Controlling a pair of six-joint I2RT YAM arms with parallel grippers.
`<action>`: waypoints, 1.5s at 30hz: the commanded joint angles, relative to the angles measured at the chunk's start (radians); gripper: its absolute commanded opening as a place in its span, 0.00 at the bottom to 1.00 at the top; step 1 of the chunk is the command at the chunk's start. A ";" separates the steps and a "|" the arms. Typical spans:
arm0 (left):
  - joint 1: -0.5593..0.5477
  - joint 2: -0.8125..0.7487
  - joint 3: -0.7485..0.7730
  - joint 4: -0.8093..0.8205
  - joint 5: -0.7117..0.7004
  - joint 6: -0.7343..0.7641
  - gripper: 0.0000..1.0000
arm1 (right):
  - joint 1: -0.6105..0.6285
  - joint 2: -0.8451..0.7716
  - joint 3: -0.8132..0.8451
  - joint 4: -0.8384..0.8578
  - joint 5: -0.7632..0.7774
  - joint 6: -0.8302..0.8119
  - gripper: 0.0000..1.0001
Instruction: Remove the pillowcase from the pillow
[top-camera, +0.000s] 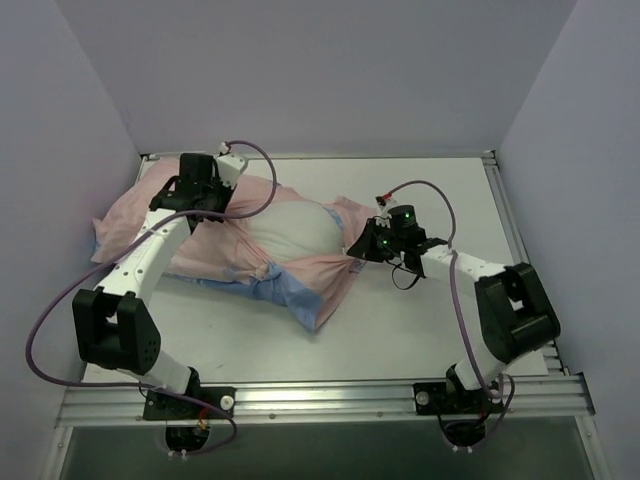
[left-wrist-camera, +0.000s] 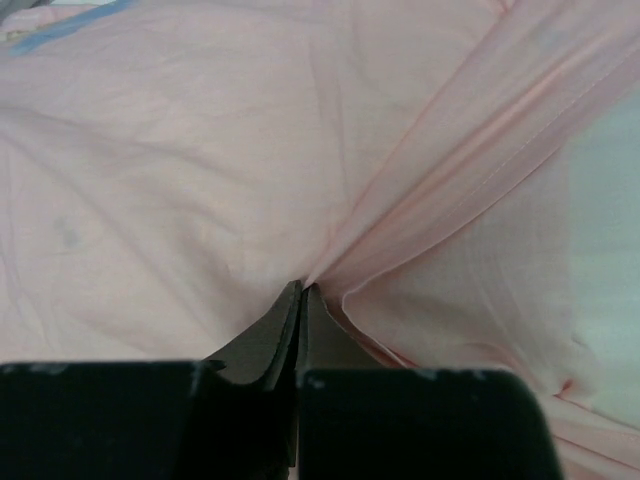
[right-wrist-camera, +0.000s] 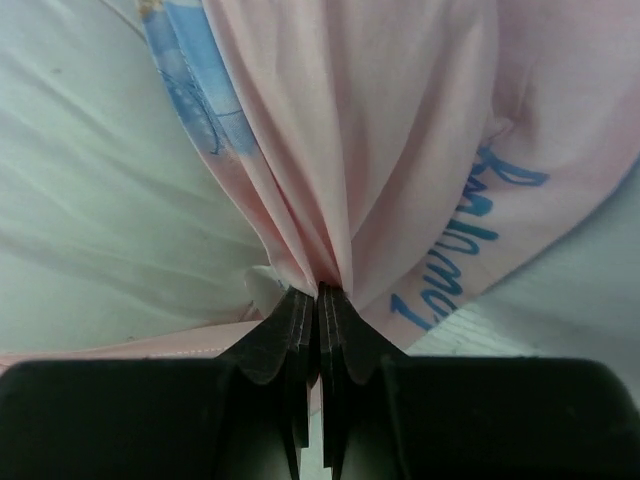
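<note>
Plainly, both pairs of fingers are shut on thin cloth, and that is where trouble could start. The left fingers (left-wrist-camera: 282, 335) are closed tip to tip on a small gather of the pillowcase (top-camera: 140, 225), and the right fingers (right-wrist-camera: 292, 330) are likewise clamped on a bunch of its pink folds, so a hard pull could draw the fabric out of either pinch. A second risk is judged to be the pillow (top-camera: 290, 230) being dragged across the surface (top-camera: 420, 320) together with its cover, since the case is gathered tightly around its lower edge. In the right wrist view a scrap of white is seen just left of the tips; whether pillow cloth is caught there cannot be told. In the overhead view the pillow is seen left of centre, its white top bared, with the pillowcase turned pink side out and spread from the upper left down to the lower centre. The left pinch is placed at the upper left edge of the bared pillow and the right pinch at the cover's right-hand end, just beside the pillow, so the pillow lies between the two.
</note>
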 joint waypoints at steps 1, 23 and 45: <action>0.109 -0.036 -0.026 0.077 -0.199 0.111 0.02 | -0.031 0.158 -0.068 -0.009 -0.045 -0.069 0.00; -0.509 0.234 0.503 -0.336 0.188 0.122 0.94 | 0.031 0.101 0.076 0.091 -0.173 0.051 0.00; -0.462 0.268 0.203 -0.155 -0.053 0.161 0.02 | -0.108 0.044 -0.022 0.072 -0.131 0.068 0.00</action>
